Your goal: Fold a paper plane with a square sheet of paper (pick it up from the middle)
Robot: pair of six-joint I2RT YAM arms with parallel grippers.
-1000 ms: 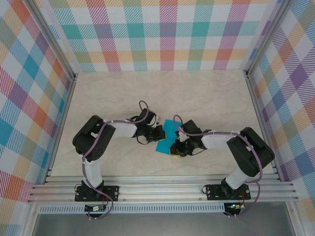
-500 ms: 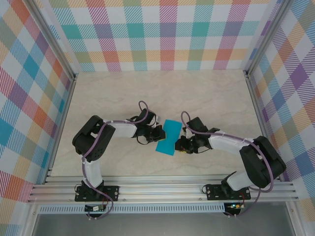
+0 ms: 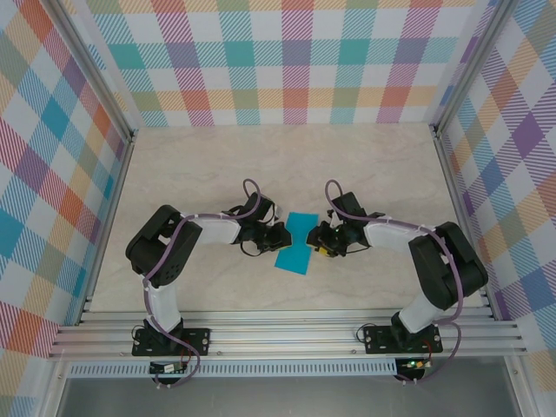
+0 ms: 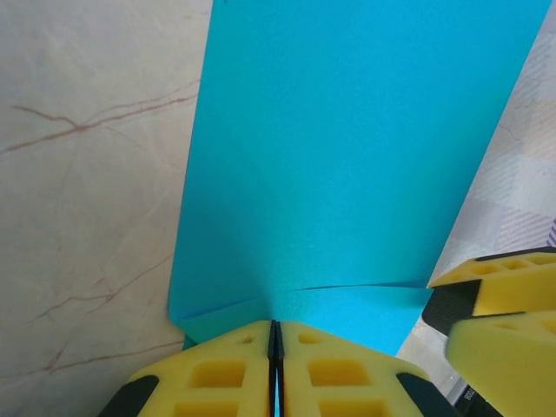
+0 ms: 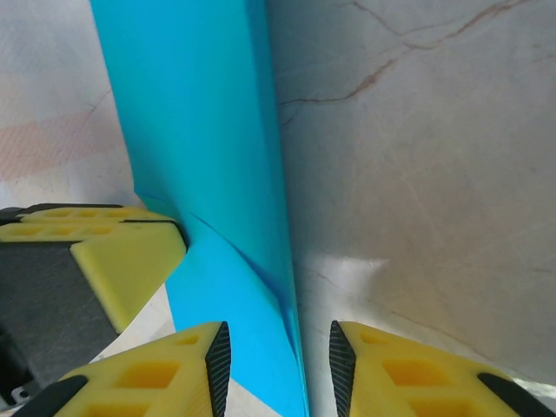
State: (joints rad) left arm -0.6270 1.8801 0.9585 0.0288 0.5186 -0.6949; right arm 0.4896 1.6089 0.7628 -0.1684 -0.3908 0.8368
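The square sheet of paper (image 3: 295, 245) is teal and lies folded over into a narrower rectangle on the table between both arms. My left gripper (image 3: 280, 235) is at its left edge. In the left wrist view that gripper (image 4: 274, 334) is shut on the paper (image 4: 347, 156), which puckers at the yellow pads. My right gripper (image 3: 320, 243) is at the paper's right edge. Seen from the right wrist, it (image 5: 280, 347) stands open with the folded edge of the paper (image 5: 195, 130) rising between its fingers, untouched by the pads. A paper plane is out of view.
The pale marble table (image 3: 261, 165) is bare beyond the arms. Plaid walls enclose it on three sides, and an aluminium rail (image 3: 287, 334) carries both arm bases at the near edge. The right gripper's fingers (image 4: 508, 300) show close by in the left wrist view.
My right gripper has opened and moved along the paper's right edge toward the far wall. The left gripper has stayed put on the paper's left edge.
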